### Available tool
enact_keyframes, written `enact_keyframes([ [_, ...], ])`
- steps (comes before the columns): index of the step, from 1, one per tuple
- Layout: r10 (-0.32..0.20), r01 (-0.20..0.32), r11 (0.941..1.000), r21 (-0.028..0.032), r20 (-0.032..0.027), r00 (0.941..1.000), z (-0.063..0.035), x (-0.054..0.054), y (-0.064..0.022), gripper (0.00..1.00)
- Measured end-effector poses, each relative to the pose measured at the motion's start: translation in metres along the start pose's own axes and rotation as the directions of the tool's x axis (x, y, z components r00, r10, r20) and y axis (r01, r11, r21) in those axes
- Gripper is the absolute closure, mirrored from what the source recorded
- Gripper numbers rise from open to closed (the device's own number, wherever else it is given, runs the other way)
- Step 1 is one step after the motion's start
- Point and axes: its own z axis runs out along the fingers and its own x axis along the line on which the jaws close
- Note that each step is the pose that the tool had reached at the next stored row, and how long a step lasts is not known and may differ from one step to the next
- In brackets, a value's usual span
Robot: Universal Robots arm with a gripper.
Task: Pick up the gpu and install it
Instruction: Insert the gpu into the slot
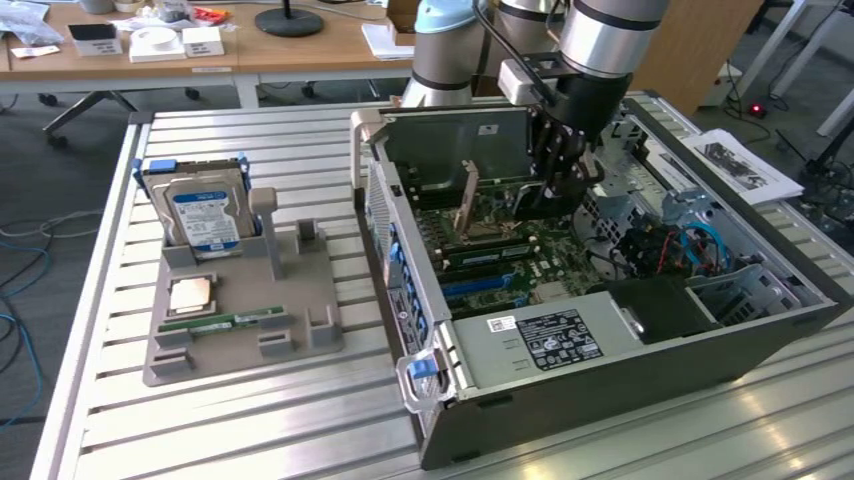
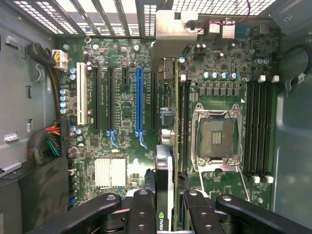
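Black fingers (image 2: pixel 141 210) of the gripper (image 2: pixel 168 212) are clamping the gpu (image 2: pixel 165 168) from both faces, holding it edge-on inside the open case (image 1: pixel 601 400). Card is hanging upright over the motherboard (image 2: pixel 126 146), sitting between the blue slot (image 2: pixel 140 100) and the CPU socket (image 2: pixel 215 136), with its metal bracket (image 2: pixel 170 31) reaching toward the vented rear wall. Can't tell whether its lower edge is touching a slot.

Handling, judging by looks: card is coming across as light, thin and stiff, but fragile. Any side load is likely bending it, and the smooth faces are risking slip. Best hold is looking like the one in use: flat faces near the upper edge, well away from the contact edge and the bracket.

Counting: one gpu, one gripper, one blue slot, one white slot (image 2: pixel 82 97), one socket, sitting empty. Outside the case, on the exterior view's left, one grey holder (image 1: pixel 287 300) is carrying one hard drive (image 1: pixel 203 215) with a blue label, one green memory stick (image 1: pixel 227 322) and one square chip (image 1: pixel 191 293). Everything is resting on one slatted metal table (image 1: pixel 200 430).
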Motion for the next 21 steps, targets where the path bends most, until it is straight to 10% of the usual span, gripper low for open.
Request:
enact_keyframes([
  [21,0.000,0.000,1.0000,0.0001,0.0002,1.0000,0.0133,0.001,0.0000,0.73],
])
